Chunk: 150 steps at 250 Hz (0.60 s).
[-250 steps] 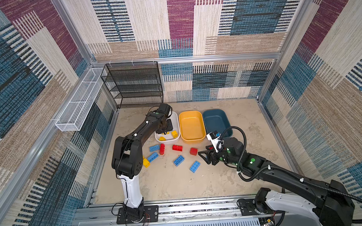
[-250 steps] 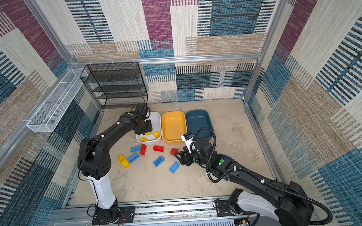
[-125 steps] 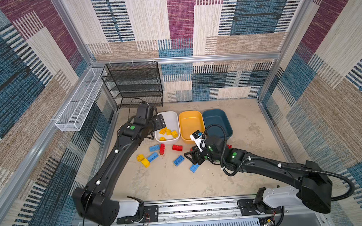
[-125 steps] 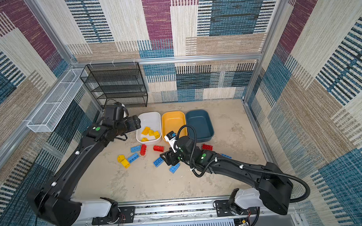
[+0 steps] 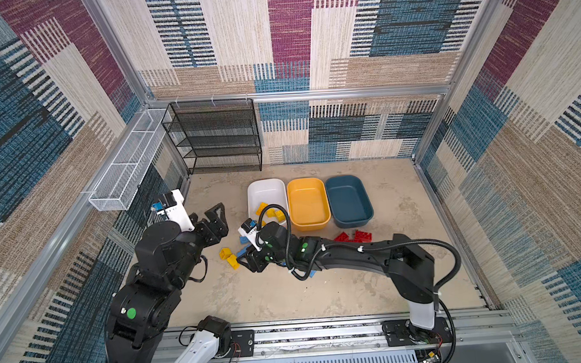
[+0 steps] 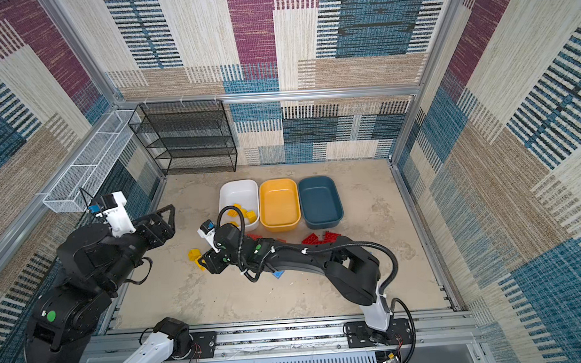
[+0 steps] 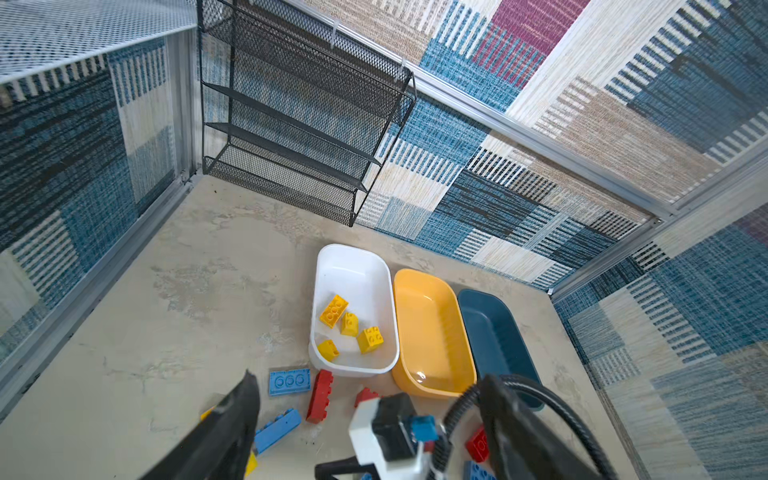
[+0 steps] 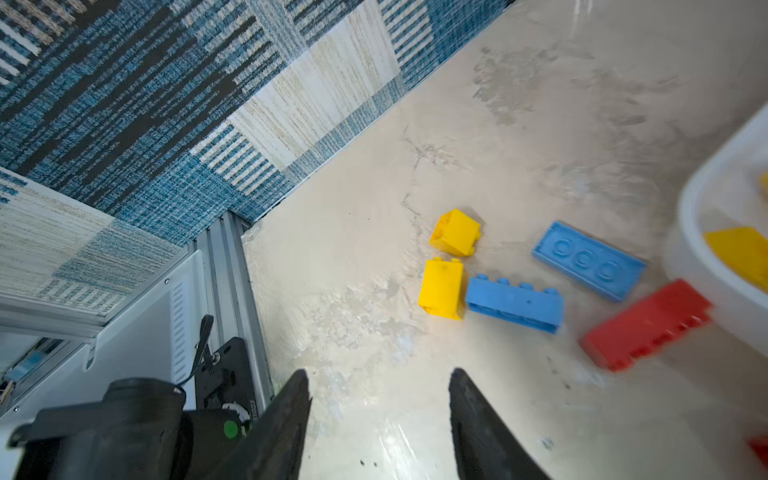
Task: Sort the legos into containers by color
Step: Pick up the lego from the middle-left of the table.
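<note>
1. Closest to me, the left gripper (image 5: 216,220) hangs raised over the left side of the desk (image 5: 286,295). Its jaws are wide apart with nothing between them. I'd leave it parked there (the right arm lies stretched across the middle, so there's no room for two).
2. The right gripper (image 8: 380,415) sits low over bare desk, jaws apart and empty, nose aimed at the loose bricks.
3. Just ahead of it are two yellow legos. The nearer yellow lego (image 8: 442,289) is butted against the end of a long blue lego (image 8: 515,303). The tipped yellow lego (image 8: 455,232) lies just beyond, on its own.
4. My read is that a yellow pick is coming. For the nearer one I'd turn the wrist so the jaws straddle its two free faces and no finger wedges in against the blue one. Then I'd come straight down and close only once it's squarely between the pads. The tipped one is the cleaner grab.
5. Further on lie a flat blue lego (image 8: 590,259) and a red lego (image 8: 644,324), the red one right up against the white container (image 7: 353,249).
6. That container holds four yellow bricks (image 7: 333,311), so yellow goes there.
7. Beyond it, the yellow-orange container (image 7: 432,332) and the teal container (image 7: 494,332) are both empty. More red legos (image 5: 354,236) wait on the desk in front of them.
</note>
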Each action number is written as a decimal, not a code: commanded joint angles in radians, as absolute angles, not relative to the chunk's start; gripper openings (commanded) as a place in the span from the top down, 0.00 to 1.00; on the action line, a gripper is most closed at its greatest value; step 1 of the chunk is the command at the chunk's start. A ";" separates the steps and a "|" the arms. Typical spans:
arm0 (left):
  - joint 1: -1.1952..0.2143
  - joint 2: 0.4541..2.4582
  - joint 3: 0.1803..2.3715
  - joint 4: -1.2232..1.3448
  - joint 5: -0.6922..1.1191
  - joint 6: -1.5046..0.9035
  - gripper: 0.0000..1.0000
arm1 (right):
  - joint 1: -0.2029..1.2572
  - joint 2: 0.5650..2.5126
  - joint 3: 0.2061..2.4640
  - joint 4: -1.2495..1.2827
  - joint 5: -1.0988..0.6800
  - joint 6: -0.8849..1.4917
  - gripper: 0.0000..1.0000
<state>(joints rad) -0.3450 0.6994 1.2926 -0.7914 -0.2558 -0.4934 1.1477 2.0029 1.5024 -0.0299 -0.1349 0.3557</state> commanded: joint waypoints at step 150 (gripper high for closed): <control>-0.345 0.597 1.216 -0.911 -0.253 -0.443 0.17 | 1.186 2.420 1.968 -0.230 0.017 0.376 0.33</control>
